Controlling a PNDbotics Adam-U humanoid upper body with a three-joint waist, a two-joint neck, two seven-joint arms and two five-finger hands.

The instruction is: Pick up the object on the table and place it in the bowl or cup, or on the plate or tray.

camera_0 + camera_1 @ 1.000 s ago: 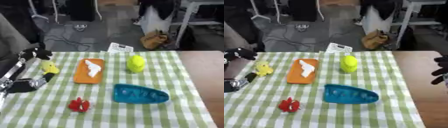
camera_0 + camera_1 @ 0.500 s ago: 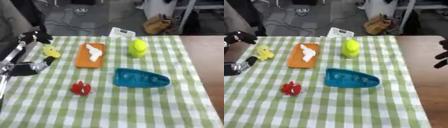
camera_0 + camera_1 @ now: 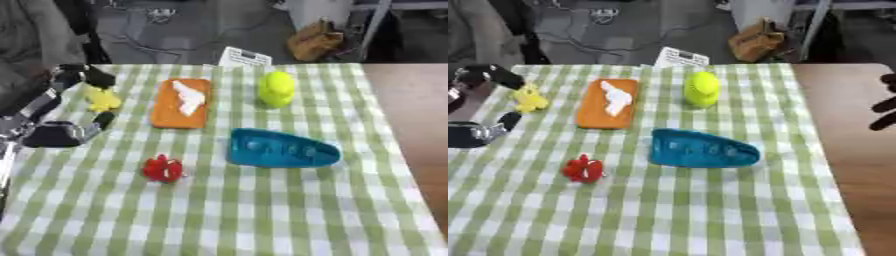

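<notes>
**Left hand hovering by the yellow toy, nothing grabbed yet**

So comparing with a second ago, we're mostly seeing the whole view sliding, which is just the head tilting down. The things on the bench [image 3: 262, 215] aren't budging. What has actually changed: our left hand [image 3: 77, 75] is now sitting closer to the small yellow toy [image 3: 102, 98], just above and beside it at the far left of the checked cloth. We're reading that as lining up a pick, so the task is basically at square one.

We can't tell how far the hand's fingers are open or curled, but they aren't holding anything we can see. The right hand [image 3: 884, 102] is only peeking in at the right edge, dark fingers, state unclear.

The yellow toy is a lumpy thing, long axis running roughly away from us, narrower end toward the far edge. Nearest landing spot is the orange tray [image 3: 182, 103] just beside it, with a white piece already on it; the blue dish [image 3: 282, 149] is further over.
</notes>
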